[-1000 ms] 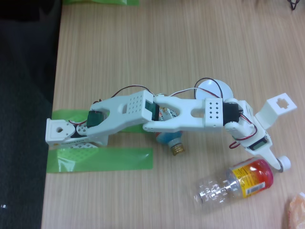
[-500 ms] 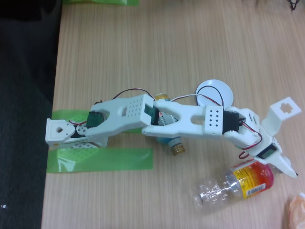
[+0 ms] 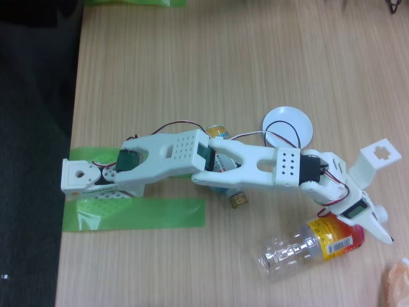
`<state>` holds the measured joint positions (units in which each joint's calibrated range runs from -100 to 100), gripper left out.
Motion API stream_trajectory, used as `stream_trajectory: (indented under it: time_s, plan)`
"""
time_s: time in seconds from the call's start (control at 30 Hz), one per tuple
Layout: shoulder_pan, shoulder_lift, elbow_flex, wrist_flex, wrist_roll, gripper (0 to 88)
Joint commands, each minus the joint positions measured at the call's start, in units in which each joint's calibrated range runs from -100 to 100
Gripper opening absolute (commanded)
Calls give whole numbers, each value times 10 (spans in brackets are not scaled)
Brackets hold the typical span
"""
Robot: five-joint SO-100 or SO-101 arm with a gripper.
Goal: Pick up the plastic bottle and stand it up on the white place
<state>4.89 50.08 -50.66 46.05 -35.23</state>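
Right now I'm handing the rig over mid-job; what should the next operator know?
Gripper: down at the capped end of the clear ribbed plastic bottle with the orange-yellow label; whether it is shut on it cannot be told.
Bottle: lying on its side on the wooden table.
Round white dish: empty, beyond the arm.
Done: approach.
Left: grasp (unless already made), lift, stand the bottle on the dish.

My arm (image 3: 243,167) is white plastic with rows of little round holes. Thin red, black and white wires loop over it. My motors are black, and one looks green.
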Motion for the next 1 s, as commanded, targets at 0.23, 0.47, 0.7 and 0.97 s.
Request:
stream_trajectory:
  time_s: [0.23, 0.47, 0.7, 0.97]
  plan:
    - [-7, 21, -9, -63, 23, 365]
    - [-2, 40, -9, -81, 31, 365]
    - [3, 41, -3, -76, 27, 365]
    - [4, 41, -2, -76, 32, 365]
